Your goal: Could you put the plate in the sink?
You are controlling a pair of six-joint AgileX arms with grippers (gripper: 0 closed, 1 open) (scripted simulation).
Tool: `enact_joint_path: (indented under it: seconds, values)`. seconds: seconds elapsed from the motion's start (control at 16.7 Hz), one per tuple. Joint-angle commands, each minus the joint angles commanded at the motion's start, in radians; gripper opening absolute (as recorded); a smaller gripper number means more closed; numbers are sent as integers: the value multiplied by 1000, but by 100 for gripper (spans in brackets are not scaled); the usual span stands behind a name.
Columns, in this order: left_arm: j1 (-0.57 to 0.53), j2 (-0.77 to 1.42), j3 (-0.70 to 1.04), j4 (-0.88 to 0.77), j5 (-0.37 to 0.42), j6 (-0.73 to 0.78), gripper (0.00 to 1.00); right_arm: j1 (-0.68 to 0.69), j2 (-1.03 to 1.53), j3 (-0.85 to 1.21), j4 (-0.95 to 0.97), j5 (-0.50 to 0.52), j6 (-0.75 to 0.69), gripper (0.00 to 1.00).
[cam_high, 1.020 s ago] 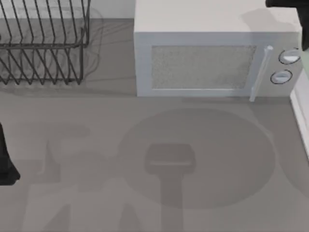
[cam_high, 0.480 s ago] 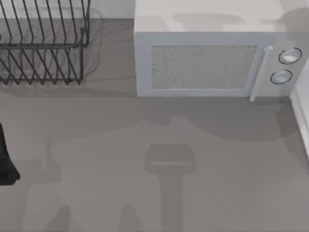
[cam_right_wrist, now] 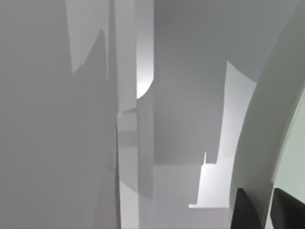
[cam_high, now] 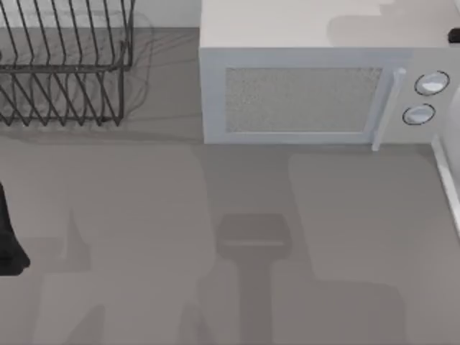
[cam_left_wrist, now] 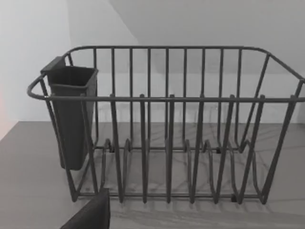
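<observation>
Holding the plate [cam_right_wrist: 293,138] by its rim with the right gripper [cam_right_wrist: 267,212]: the right wrist view has one dark finger [cam_right_wrist: 245,210] on each side of the pale raised edge, so I read it as pinched, plate on edge, not flat. From the top view I place it off the table's right side, next to the sink, whose thin white rim [cam_high: 447,180] runs down the right edge beside the microwave [cam_high: 302,93]. Pale flat surfaces beyond the plate in the wrist view look like basin walls, but I can't say which wall is which. Step in hand, my call: lower into the basin. To do it well, I'd keep the pinch firm because a glossy rim could slip, drop straight down clear of the sink rim and the microwave's side, tilt the plate toward flat near the bottom, and release only once it's resting. Left arm [cam_high: 7,244] sits parked at the table's left edge, facing the rack [cam_left_wrist: 167,129]; can't tell how its gripper stands. Count: one plate, one sink, one microwave with two knobs [cam_high: 430,83], one wire rack, one dark cup [cam_left_wrist: 71,114] hung on it.
</observation>
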Motion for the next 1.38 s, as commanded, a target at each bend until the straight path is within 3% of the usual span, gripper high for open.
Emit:
enact_joint_path:
  seconds: [0.3, 1.08, 1.38]
  values:
    - [0, 0, 0, 0, 0, 0, 100, -4, 10, 1, 0, -3, -6, 0]
    - [0, 0, 0, 0, 0, 0, 100, -4, 10, 1, 0, -3, -6, 98]
    - [0, 0, 0, 0, 0, 0, 100, -4, 10, 1, 0, -3, -6, 100]
